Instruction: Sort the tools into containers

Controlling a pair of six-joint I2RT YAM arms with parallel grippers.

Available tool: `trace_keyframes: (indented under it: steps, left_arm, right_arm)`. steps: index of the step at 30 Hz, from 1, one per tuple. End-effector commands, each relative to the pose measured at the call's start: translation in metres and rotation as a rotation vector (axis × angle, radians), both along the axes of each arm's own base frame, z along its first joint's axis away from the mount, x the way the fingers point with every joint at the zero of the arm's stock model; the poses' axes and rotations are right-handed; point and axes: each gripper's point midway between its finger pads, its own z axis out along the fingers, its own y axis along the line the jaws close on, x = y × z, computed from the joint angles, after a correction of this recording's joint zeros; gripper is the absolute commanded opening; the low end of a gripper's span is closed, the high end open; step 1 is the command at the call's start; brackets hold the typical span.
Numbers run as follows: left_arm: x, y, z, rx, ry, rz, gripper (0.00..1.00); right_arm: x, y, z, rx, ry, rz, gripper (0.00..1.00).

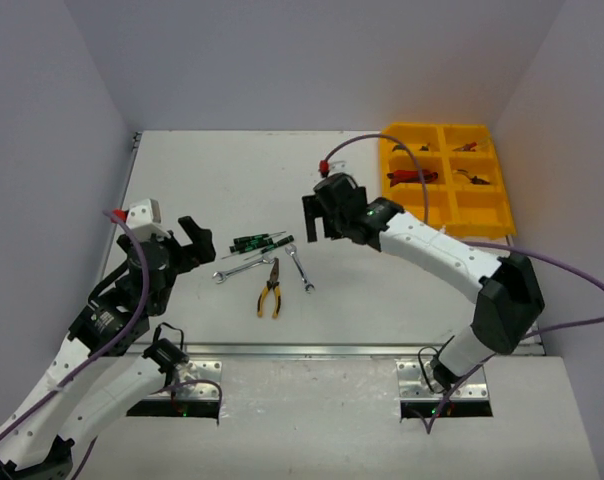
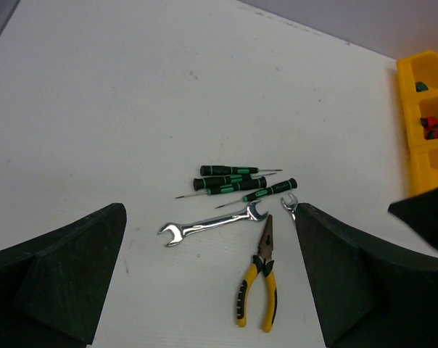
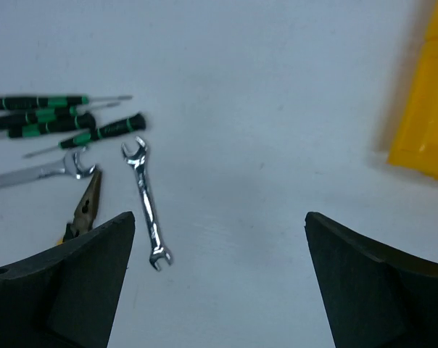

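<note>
Several green-handled screwdrivers [image 1: 261,241] lie mid-table, also in the left wrist view [image 2: 233,180] and the right wrist view [image 3: 56,119]. Below them lie a long silver wrench [image 1: 239,268], a small silver wrench [image 1: 300,269] and yellow-handled pliers [image 1: 271,291]. The left wrist view shows the long wrench [image 2: 213,222] and pliers [image 2: 259,279]; the right wrist view shows the small wrench [image 3: 148,206]. The yellow tray [image 1: 490,205] at far right holds red-and-black tools. My left gripper [image 1: 195,242] is open and empty, left of the tools. My right gripper [image 1: 320,222] is open and empty above the table, right of the screwdrivers.
The white table ends at a metal front rail [image 1: 312,350]. Purple cables [image 1: 572,270] loop beside the right arm. Grey walls close the left, back and right sides.
</note>
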Motion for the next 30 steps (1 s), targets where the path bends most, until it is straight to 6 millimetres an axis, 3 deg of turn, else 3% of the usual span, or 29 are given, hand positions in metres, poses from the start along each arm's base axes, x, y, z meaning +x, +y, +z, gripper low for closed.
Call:
trace_keyframes:
  steps: [1, 6, 11, 15, 20, 23, 27, 30]
  left_arm:
    - [0.001, 0.019, 0.011, -0.014, -0.031, 0.108, 1.00]
    - [-0.002, 0.024, 0.016, -0.034, -0.056, 0.125, 1.00]
    - [-0.002, 0.023, 0.015, -0.034, -0.055, 0.117, 1.00]
    - [-0.004, 0.024, 0.017, -0.039, -0.063, 0.117, 1.00]
    - [-0.004, 0.022, 0.018, -0.045, -0.069, 0.106, 1.00]
    - [-0.004, 0.022, 0.018, -0.047, -0.071, 0.101, 1.00]
    - [-0.005, 0.021, 0.019, -0.050, -0.076, 0.093, 1.00]
    - [-0.005, 0.020, 0.019, -0.050, -0.075, 0.089, 1.00]
  right_arm:
    - [-0.047, 0.049, -0.027, -0.019, 0.011, 0.026, 0.99]
    - [-0.093, 0.094, -0.070, -0.045, 0.044, 0.031, 0.95]
    - [-0.121, 0.132, -0.102, 0.077, 0.181, 0.076, 0.90]
    - [-0.131, 0.151, -0.122, 0.050, 0.189, 0.101, 0.80]
    - [-0.133, 0.150, -0.143, -0.062, 0.212, 0.064, 0.71]
    - [-0.135, 0.146, -0.150, -0.078, 0.220, 0.051, 0.54]
    - [-0.135, 0.144, -0.157, -0.071, 0.218, 0.044, 0.53]
    - [-0.137, 0.139, -0.169, -0.100, 0.237, 0.022, 0.42]
